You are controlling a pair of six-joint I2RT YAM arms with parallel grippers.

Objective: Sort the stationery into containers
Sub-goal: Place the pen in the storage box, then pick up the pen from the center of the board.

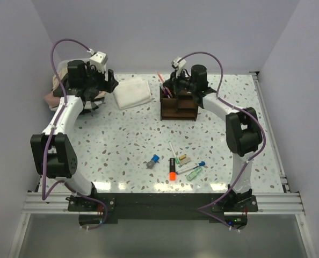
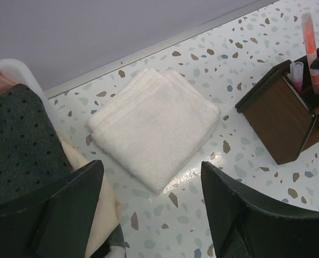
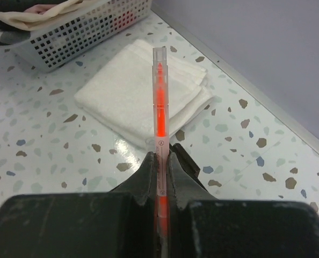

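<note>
One red pen (image 3: 160, 113) is pinched in right gripper (image 3: 160, 161); left gripper (image 2: 151, 172) wide, empty; only top view shows loose stationery (image 1: 172, 172).

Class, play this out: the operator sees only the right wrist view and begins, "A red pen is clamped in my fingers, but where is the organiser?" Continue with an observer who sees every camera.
Observer: Right below you. The left wrist view shows the red pen upright in the right gripper, its lower end inside the organiser.
Operator: What is the other arm doing?
Observer: The left gripper is open and empty, hanging near the folded white cloth.
Operator: Anything left to sort?
Observer: Yes: the orange-black highlighter, the blue-capped marker and a few small items lie loose on the table near the arm bases.
</note>
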